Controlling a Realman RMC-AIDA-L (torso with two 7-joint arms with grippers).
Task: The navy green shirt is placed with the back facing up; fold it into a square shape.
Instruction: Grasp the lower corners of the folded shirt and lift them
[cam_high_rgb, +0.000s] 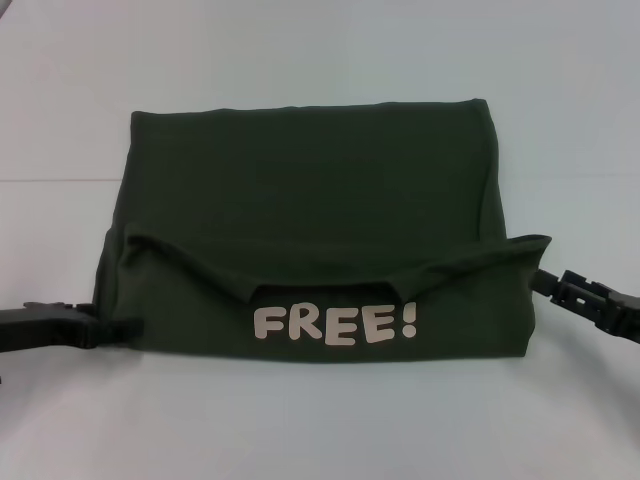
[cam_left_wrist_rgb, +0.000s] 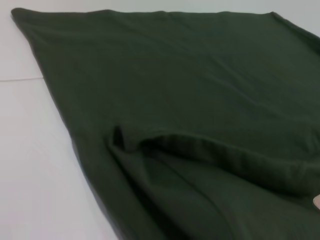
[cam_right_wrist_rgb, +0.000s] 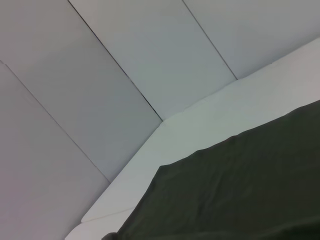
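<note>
The large dark olive-green cotton shirt (cam_high_rgb: 310, 190) lies on the white tabletop (cam_high_rgb: 300, 420), spanning the gap between the two black grippers, its near part turned up so cream "FREE!" lettering (cam_high_rgb: 335, 324) shows. The left gripper (cam_high_rgb: 100, 328) meets the near left corner, the right gripper (cam_high_rgb: 545, 282) the near right corner; whether either pair of jaws is clamped on cloth I cannot tell. This looks like the final lengthwise fold, part-way over. The next move probably calls for carrying both corners evenly away to the far edge.
</note>
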